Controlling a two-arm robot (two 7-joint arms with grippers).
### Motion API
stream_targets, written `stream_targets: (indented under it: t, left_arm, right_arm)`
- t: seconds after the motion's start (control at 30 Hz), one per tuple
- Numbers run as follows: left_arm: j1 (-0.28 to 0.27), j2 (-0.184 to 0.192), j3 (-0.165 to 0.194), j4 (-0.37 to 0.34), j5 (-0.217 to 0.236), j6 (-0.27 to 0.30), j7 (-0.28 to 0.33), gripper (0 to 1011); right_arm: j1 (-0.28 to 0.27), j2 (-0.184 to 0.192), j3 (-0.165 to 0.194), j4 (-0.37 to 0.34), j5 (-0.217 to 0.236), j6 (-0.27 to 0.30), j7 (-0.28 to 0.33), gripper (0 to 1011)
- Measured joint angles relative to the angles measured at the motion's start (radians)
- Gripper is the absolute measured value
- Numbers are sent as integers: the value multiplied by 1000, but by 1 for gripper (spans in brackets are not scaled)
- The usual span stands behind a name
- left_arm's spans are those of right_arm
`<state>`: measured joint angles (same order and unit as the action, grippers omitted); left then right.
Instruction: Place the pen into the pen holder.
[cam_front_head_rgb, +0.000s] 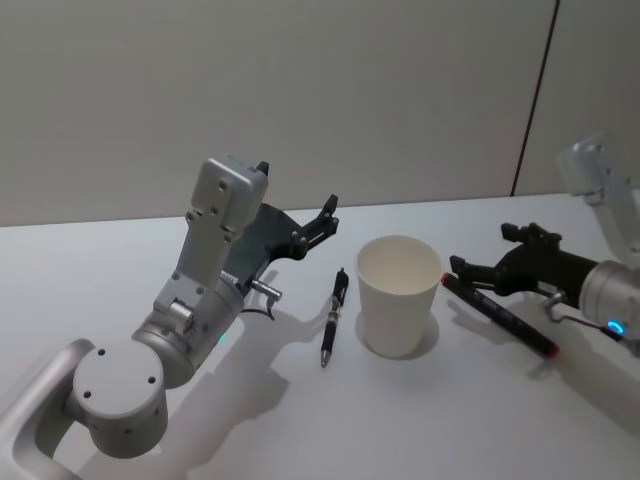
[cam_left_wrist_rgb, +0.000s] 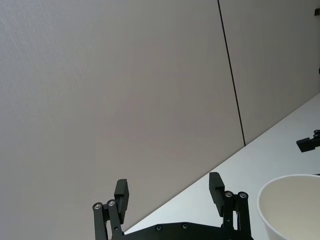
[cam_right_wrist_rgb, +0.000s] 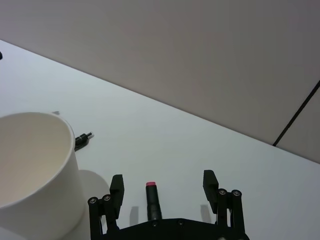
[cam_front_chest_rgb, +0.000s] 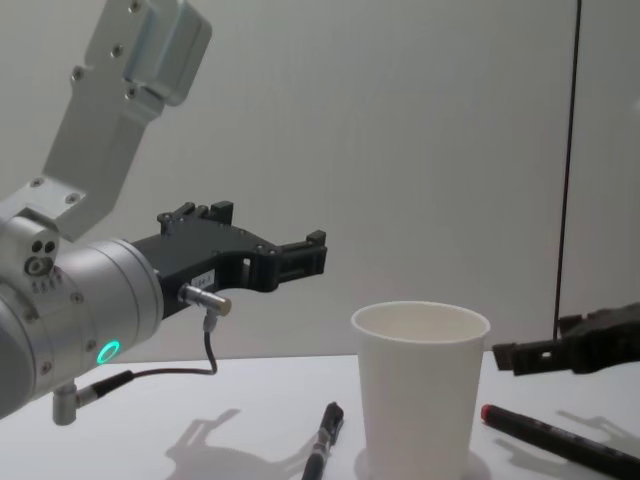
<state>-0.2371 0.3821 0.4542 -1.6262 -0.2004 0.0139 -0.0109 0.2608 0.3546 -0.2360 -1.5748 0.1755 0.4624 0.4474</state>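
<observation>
Left pincer (cam_front_head_rgb: 325, 215) and right pincer (cam_front_head_rgb: 487, 250) gape empty; black pen (cam_front_head_rgb: 333, 315) lies at cup's (cam_front_head_rgb: 398, 300) nine o'clock, red-tipped pen (cam_front_head_rgb: 500, 315) at three; nothing placed yet.

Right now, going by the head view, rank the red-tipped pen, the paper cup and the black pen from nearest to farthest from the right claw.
1. The red-tipped pen, lying just below the open right claw, on the right side.
2. The paper cup, upright in the middle.
3. The black pen, lying beyond the cup, on its left.
</observation>
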Motion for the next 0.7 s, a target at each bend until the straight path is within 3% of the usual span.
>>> stream_targets:
  t: [0.4, 0.7]
  left_arm:
    - [0, 0, 0, 0, 0, 0, 0, 1001]
    - [0, 0, 0, 0, 0, 0, 0, 1001]
  right_arm:
    - [63, -50, -41, 73, -55, 98, 2, 1001]
    - [90, -72, -59, 110, -84, 138, -11, 1001]
